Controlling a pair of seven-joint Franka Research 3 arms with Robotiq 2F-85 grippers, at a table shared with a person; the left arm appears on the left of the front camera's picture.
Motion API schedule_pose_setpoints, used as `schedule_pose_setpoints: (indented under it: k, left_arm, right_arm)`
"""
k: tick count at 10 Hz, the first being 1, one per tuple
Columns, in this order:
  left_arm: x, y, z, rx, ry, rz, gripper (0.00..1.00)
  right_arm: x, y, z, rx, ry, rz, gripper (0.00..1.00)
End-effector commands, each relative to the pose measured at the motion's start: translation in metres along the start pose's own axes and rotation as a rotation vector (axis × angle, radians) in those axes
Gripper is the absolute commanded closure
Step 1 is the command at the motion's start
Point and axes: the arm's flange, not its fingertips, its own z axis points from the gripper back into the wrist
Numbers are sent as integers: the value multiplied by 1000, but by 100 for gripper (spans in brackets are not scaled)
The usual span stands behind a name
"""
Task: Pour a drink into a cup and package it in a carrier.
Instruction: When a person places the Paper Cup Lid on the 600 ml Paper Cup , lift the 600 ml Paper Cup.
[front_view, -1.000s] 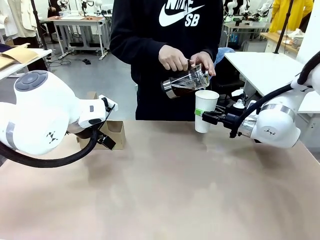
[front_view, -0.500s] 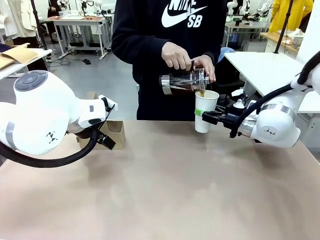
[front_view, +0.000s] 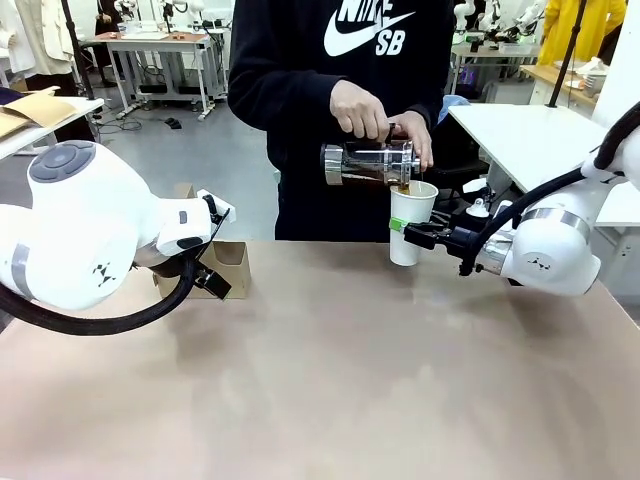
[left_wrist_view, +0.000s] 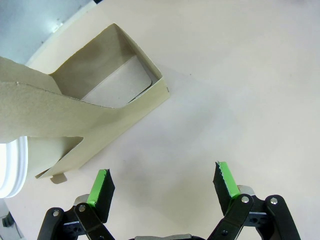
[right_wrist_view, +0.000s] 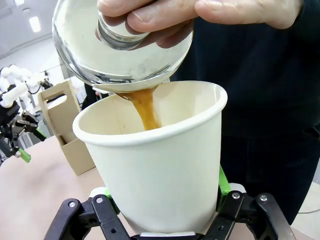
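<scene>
Tipped level now, jug (front_view: 370, 163) streams drink (right_wrist_view: 145, 107) into upright cup (front_view: 411, 215) pinched by right hand (front_view: 405, 232); left hand (left_wrist_view: 162, 182) spread.

The cup (right_wrist_view: 165, 170) is matt white paper, the jug (right_wrist_view: 82, 55) glossy clear glass, the carrier (left_wrist_view: 125, 112) matt brown cardboard

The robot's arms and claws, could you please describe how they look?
The left arm and right arm have rounded, glossy white shells with small black markings; a black cable loops beside each. The left arm has a round grey cap. The left claw and right claw are black linkages with two fingers tipped in green pads.
</scene>
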Motion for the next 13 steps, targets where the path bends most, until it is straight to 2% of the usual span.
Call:
schedule_pose_setpoints:
  k: [1, 13]
  left_arm:
    - [0, 0, 0, -1, -1, 1, 0]
    - [0, 0, 0, -1, -1, 1, 0]
  right_arm:
    - [2, 3, -1, -4, -2, 5, 20]
    - [2, 3, -1, -4, -2, 5, 20]
